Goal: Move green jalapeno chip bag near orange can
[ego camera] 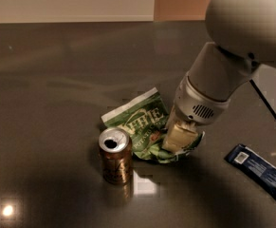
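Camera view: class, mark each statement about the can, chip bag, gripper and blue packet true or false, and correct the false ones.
1. The orange can stands upright. True.
2. The green jalapeno chip bag lies left of the can in the picture. False: it lies behind the can and to its right.
3. The gripper is down on the bag's right end. True.
4. The blue packet lies on top of the bag. False: it lies apart from the bag on the table, far right.
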Controlling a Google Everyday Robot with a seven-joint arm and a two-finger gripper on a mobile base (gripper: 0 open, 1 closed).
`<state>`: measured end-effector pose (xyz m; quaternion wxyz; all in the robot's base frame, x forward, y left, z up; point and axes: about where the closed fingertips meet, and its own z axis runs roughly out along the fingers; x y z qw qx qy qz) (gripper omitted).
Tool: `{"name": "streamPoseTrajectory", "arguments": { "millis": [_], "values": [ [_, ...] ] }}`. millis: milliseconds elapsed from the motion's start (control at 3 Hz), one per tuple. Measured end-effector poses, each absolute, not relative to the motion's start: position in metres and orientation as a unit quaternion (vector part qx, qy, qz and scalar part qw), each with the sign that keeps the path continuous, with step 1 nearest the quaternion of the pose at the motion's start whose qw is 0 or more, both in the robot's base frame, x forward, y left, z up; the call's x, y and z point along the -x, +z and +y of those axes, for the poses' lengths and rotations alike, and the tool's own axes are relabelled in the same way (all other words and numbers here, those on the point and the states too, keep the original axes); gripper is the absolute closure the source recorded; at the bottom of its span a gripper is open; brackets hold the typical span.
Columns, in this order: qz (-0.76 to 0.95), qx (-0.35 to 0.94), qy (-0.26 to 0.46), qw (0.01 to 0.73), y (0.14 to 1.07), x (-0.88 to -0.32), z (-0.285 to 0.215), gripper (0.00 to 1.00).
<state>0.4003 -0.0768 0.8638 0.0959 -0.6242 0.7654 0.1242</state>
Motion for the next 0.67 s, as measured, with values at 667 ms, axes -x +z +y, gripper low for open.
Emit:
{"name": "streamPoseTrajectory", "arguments": {
  "millis": [667],
  "values": [
    [0.752, 0.641, 0.124, 0.093, 0.8615, -0.3995, -0.0638, 0.36]
  ]
}}
